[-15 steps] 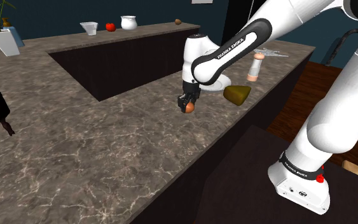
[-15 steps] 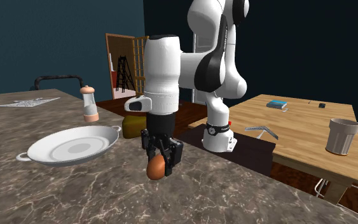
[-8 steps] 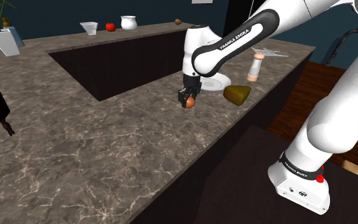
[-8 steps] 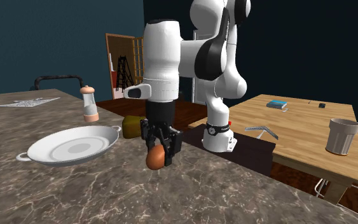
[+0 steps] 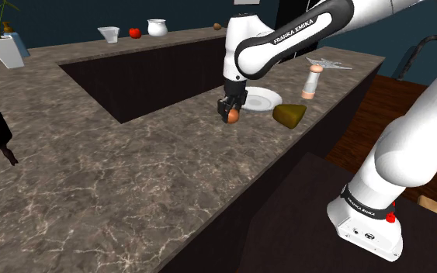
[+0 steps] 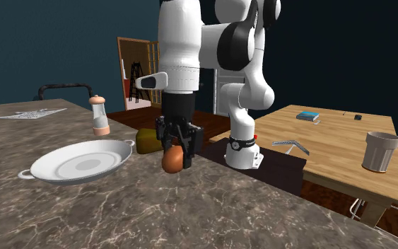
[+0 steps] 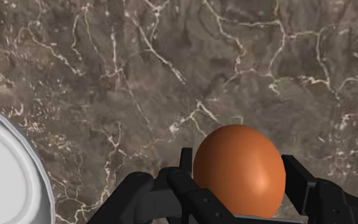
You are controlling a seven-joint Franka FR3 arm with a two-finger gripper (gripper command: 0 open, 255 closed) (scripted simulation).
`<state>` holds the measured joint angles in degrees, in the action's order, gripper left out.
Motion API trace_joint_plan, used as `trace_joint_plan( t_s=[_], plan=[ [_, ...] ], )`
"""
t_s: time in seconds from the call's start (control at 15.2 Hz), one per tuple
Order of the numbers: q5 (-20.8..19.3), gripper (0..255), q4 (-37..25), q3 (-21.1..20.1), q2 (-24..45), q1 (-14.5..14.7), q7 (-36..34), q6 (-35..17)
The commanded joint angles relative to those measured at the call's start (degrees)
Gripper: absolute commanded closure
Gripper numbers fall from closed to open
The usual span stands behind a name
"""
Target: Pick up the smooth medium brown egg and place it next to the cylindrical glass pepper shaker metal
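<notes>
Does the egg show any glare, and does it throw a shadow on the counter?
Wrist view: the egg carries a soft, pale sheen on one side, no hard glare. Second exterior view: it looks evenly lit, and I see no distinct shadow beneath it on the counter.
</notes>
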<state>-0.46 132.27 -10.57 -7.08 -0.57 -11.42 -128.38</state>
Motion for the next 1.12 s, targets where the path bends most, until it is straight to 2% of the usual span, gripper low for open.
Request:
trace_joint_plan(
  t_s=[0.0,1.06],
  plan=[
    [0.1,255,-1.1,0.1,-0.6,0.0,0.2,1.7],
    [0.9,255,-9.7,0.5,-4.6,0.0,1.1,14.2]
  ],
)
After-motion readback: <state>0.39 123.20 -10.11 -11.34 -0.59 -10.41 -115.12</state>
